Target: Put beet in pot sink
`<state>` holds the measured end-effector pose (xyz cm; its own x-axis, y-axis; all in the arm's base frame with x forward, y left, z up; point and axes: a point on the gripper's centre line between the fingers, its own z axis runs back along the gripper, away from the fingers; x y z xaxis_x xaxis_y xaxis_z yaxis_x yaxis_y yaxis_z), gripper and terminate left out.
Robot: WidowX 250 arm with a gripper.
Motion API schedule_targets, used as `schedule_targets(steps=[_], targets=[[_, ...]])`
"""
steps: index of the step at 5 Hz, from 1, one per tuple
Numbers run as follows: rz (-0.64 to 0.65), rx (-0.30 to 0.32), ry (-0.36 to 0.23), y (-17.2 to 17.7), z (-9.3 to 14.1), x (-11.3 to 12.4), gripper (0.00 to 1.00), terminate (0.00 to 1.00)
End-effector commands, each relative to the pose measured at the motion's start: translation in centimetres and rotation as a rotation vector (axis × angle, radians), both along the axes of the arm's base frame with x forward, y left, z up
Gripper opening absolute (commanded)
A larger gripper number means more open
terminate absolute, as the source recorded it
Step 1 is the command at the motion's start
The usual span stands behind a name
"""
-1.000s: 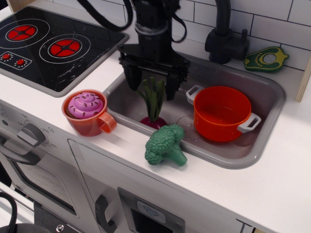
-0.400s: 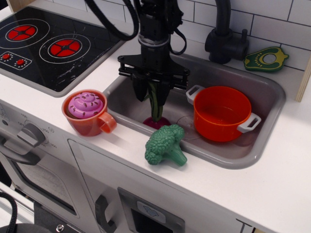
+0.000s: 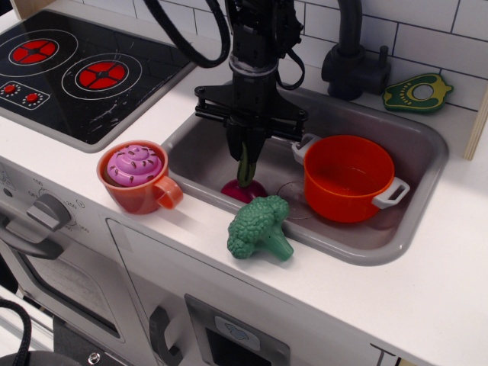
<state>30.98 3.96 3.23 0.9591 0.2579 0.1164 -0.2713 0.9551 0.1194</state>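
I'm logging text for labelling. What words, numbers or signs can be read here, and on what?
No readable words or numbers anywhere.
Oven knob: small marks around it, too small to read.
Front panel: a small icon, too blurred to read.
Counter, bottom edge: a dark mark, cut off.

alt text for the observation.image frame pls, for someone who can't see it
Gripper is shut on the leaves of a beet standing in the grey sink, left of an empty orange pot. Broccoli lies on the sink's front rim; an orange mug sits on the counter left of the sink.

One beet (image 3: 244, 187), one pot (image 3: 348, 178), one broccoli (image 3: 260, 226), one mug (image 3: 137, 178)
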Motion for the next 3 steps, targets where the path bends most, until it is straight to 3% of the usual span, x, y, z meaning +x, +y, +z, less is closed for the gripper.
schedule_targets(steps=[1, 2, 3], targets=[[0.06, -0.11, -0.128, -0.9, 7.7, 1.3, 0.0, 0.0], [0.065, -0.17, -0.177, -2.4, 10.0, 1.5, 0.0, 0.0], [0.05, -0.275, -0.191, -5.7, 9.9, 2.6, 0.0, 0.0]])
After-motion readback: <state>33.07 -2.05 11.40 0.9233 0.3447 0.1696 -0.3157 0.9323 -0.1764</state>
